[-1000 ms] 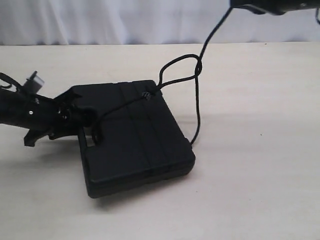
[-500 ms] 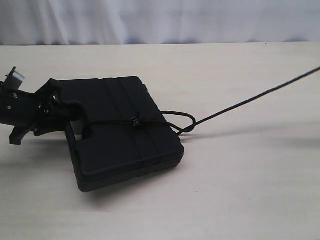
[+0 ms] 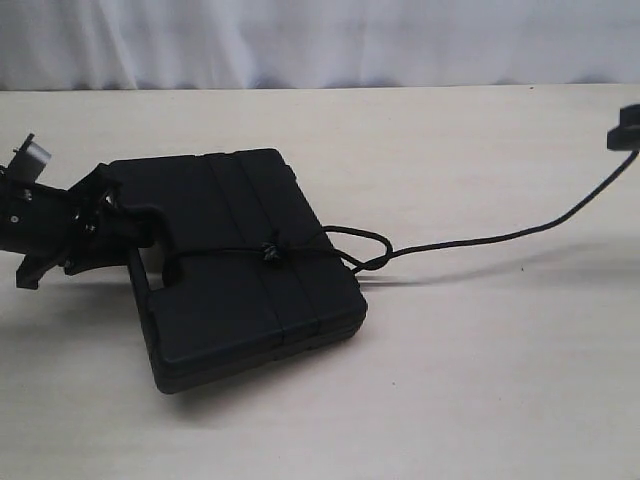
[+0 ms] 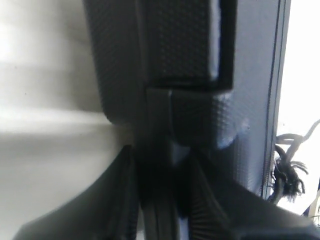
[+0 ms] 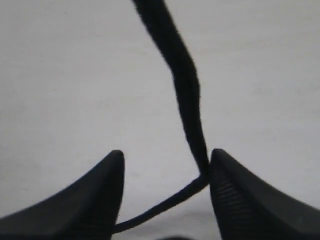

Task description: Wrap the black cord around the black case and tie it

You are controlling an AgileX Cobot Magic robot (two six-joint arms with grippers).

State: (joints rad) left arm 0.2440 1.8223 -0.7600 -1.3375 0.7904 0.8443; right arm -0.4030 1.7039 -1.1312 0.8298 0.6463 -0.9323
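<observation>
Black cord runs left to right. It lies across the lid of the black case, crossing its grooves, passes a small knot mid-lid, and forms a loop just off the case's right edge. From there it sags over the table and rises to my right gripper, whose fingers stand apart, the cord brushing one. My left gripper is clamped on the case's handle end, which points left.
</observation>
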